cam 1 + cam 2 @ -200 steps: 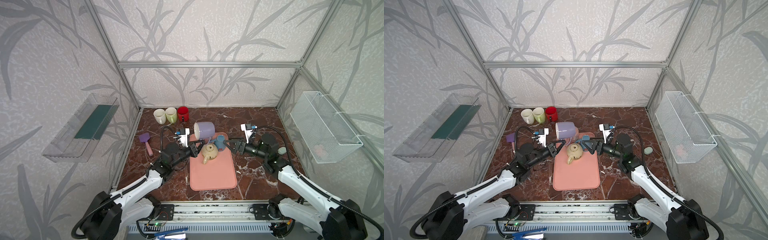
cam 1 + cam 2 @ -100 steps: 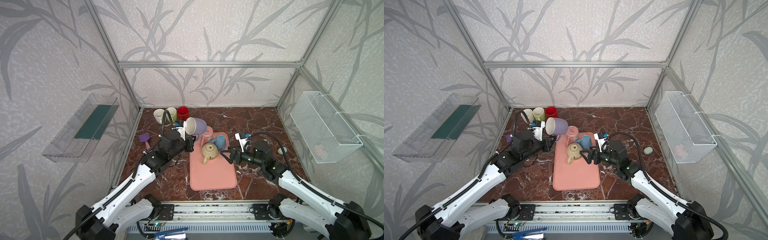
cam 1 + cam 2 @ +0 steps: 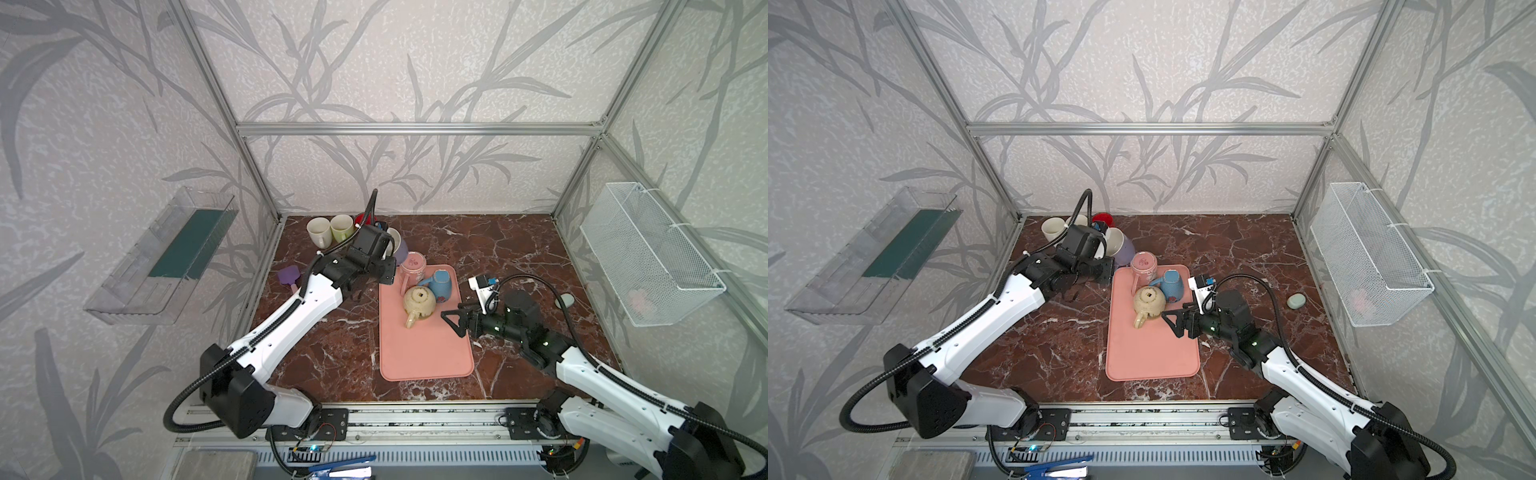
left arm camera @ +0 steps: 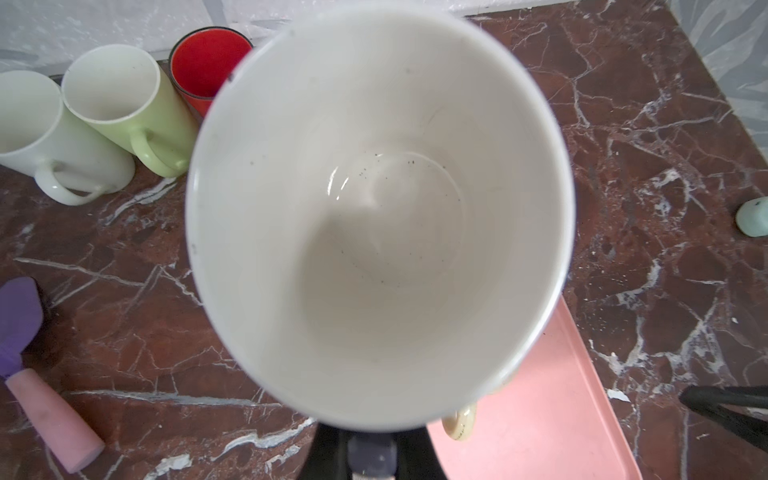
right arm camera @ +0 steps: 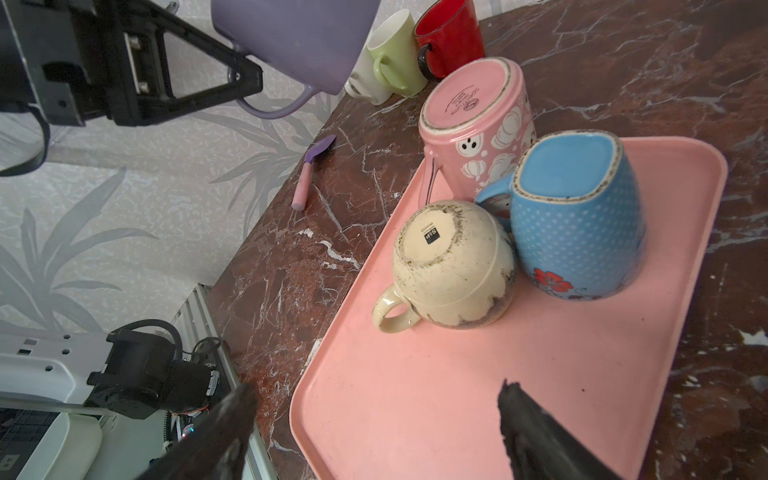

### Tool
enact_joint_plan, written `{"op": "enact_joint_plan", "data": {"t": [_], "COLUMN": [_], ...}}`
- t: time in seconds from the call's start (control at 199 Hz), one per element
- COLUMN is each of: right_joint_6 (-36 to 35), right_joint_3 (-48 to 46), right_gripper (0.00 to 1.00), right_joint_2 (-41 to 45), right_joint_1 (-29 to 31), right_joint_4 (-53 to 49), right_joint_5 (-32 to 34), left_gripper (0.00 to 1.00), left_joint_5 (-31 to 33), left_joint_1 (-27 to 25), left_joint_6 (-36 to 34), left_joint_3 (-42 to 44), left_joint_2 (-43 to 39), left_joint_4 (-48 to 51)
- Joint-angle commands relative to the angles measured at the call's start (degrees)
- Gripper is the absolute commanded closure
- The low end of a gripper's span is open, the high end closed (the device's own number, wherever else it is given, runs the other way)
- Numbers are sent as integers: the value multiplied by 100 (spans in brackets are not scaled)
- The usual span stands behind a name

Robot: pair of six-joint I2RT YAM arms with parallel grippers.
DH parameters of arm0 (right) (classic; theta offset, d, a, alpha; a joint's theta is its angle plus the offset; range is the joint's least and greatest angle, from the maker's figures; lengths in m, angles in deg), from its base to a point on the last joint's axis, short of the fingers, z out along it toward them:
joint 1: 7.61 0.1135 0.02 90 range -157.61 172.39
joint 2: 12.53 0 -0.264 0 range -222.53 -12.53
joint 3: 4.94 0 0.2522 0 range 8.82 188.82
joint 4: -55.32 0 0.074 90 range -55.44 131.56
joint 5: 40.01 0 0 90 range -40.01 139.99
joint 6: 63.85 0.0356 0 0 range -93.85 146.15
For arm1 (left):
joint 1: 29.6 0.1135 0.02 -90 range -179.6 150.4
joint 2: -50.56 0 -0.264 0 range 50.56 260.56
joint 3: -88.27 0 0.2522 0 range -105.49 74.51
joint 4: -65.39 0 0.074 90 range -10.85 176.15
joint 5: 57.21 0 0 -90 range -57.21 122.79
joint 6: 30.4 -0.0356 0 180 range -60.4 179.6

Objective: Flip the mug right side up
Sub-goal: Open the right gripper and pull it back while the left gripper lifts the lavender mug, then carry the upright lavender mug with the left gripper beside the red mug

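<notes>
Pink tray (image 3: 428, 353) carries 3 mugs base-up; the lavender mug (image 3: 1121, 249) hangs clear of the marble top (image 3: 498, 249) off the tray's far left corner, mouth turned up and somewhat tilted, close to the red mug (image 4: 205, 62) and the pink mug (image 3: 412, 266). Judged risk: held by its handle alone, it could swing or slip on the way down and clip either neighbour. Left gripper (image 4: 372, 451) is pinched tight on that handle; right gripper (image 3: 453, 322) is spread wide, empty, low over the tray beside the cream mug (image 3: 419, 301)
</notes>
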Motion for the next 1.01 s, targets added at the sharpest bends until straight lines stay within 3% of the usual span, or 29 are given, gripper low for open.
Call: {"op": "enact_joint_plan", "data": {"t": [0.0,0.492,1.005], "right_joint_6": [-34,66,49], "right_joint_3": [-92,-165,-187], "right_gripper": [10,11,11], "right_joint_2": [87,12,-152], "right_joint_1": [38,47,45], "right_joint_4": [138,312,426], "right_joint_5": [42,-53,-83], "left_gripper": [100,100,100], "left_joint_5": [231,251,529], "left_joint_1": [130,523,762], "left_joint_6": [-335,-751,-749], "left_joint_3": [-690,-3419,-5450], "left_joint_2": [228,2566,4545], "left_joint_4": [59,859,1297]}}
